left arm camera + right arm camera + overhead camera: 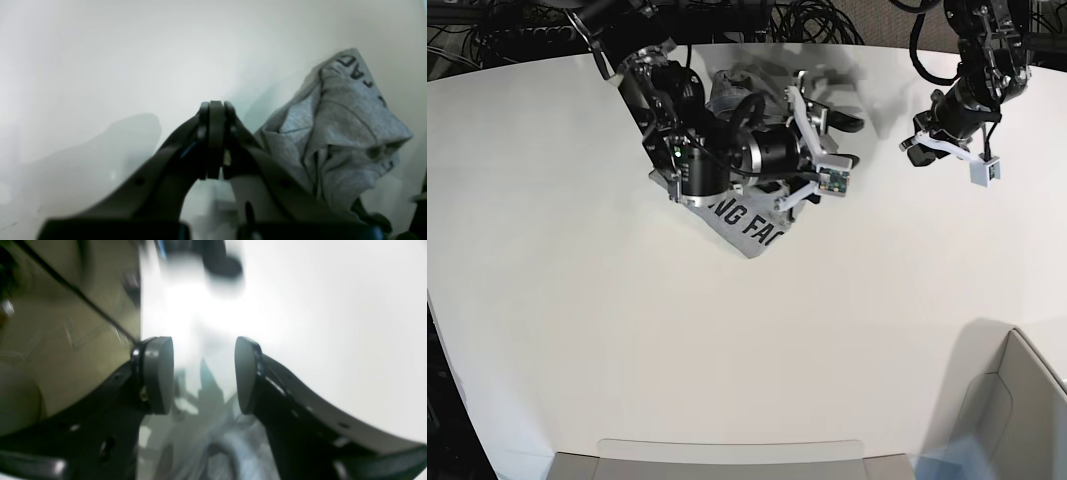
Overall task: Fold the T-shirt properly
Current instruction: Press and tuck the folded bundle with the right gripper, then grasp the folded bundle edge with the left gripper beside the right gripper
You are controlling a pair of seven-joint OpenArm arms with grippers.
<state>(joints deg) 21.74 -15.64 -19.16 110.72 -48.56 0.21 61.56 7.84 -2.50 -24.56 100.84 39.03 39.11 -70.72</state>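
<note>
The T-shirt (pixel 749 228) lies crumpled in a heap on the white surface (pixel 627 350), toward its far side and left of centre in the base view. It is heather grey, and part of its black block lettering faces up on the flap nearest the camera. In the left wrist view the T-shirt (pixel 343 133) shows as a bunched mound with creases and a few letters along its upper edge.

The right arm reaches across the heap, hiding much of it. The right end effector (pixel 819 150) is spread wide, its two pads well apart with nothing between them; in its own wrist view the right end effector (pixel 204 375) shows the blurred grey cloth beneath the gap.

The left end effector (pixel 916 141) hangs over bare surface, well apart from the T-shirt. Its fingers are pressed together, pinching nothing, as the left wrist view of the left end effector (pixel 216 110) confirms.
</note>
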